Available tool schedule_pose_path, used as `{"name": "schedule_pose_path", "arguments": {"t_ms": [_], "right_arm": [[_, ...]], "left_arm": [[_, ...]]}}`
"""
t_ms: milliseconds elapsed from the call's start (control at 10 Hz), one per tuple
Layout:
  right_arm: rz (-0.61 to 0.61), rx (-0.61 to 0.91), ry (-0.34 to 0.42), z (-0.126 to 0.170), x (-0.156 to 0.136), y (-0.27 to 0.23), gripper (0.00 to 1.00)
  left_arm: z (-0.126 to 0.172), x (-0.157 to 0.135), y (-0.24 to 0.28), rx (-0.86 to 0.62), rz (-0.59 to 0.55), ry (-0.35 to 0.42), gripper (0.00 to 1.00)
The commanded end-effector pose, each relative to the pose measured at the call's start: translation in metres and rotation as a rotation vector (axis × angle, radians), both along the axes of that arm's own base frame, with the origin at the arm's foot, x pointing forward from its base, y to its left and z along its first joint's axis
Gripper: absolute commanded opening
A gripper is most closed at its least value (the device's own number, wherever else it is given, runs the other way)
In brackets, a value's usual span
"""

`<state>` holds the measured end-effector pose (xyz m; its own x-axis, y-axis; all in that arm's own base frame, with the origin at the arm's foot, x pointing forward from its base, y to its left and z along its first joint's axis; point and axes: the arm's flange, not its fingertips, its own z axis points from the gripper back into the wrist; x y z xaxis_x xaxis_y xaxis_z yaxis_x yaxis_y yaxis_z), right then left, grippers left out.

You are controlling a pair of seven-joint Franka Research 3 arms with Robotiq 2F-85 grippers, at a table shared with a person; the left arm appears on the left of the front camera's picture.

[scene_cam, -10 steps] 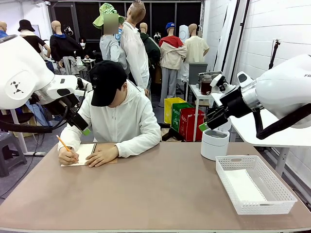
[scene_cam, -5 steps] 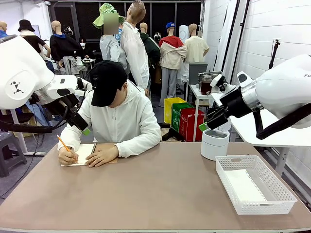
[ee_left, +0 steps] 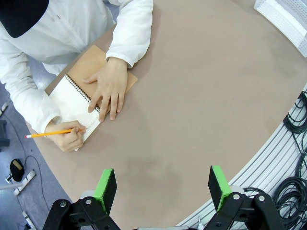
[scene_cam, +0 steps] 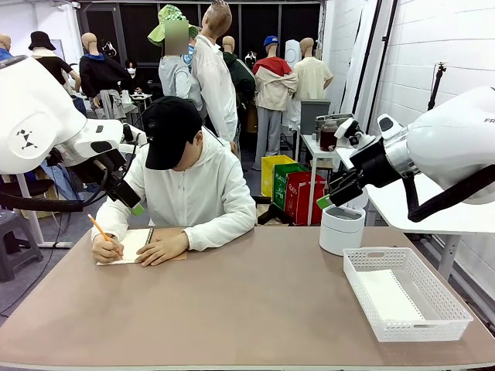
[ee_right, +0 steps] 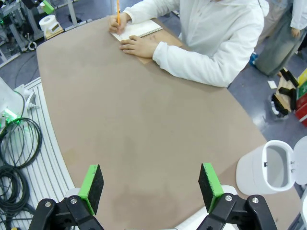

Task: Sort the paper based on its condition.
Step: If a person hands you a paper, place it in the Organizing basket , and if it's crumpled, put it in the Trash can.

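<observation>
A person at the far left of the table writes with an orange pencil in a spiral-bound notebook with a brown cover, one hand flat on the page. A flat white sheet of paper seems to lie in the bottom of the white basket. My left gripper hangs open above the table's left side, near the person's shoulder, with nothing between its green pads. My right gripper hangs open over the white bin, also empty.
A white lidded bin stands at the back right, its top open. The basket sits at the right front, and its corner shows in the left wrist view. Cables lie off the table's near edge. The brown tabletop is bare in the middle.
The person's writing hand has shifted slightly on the page. Neither arm has moved.
</observation>
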<state>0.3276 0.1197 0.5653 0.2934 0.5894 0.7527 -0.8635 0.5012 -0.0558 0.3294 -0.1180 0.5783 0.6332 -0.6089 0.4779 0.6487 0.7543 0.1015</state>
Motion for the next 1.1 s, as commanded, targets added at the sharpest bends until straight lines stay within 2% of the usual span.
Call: {"name": "schedule_pose_path", "arguments": {"t_ms": [0,1000], "right_arm": [[0.01,0.009,0.005,0.0,-0.0005,0.0,1.0],[0.01,0.009,0.005,0.0,-0.0005,0.0,1.0]], "left_arm": [[0.0005,-0.0001,0.0006,-0.013,-0.014,0.005,1.0],[0.0005,-0.0001,0.0006,-0.013,-0.014,0.005,1.0]]}}
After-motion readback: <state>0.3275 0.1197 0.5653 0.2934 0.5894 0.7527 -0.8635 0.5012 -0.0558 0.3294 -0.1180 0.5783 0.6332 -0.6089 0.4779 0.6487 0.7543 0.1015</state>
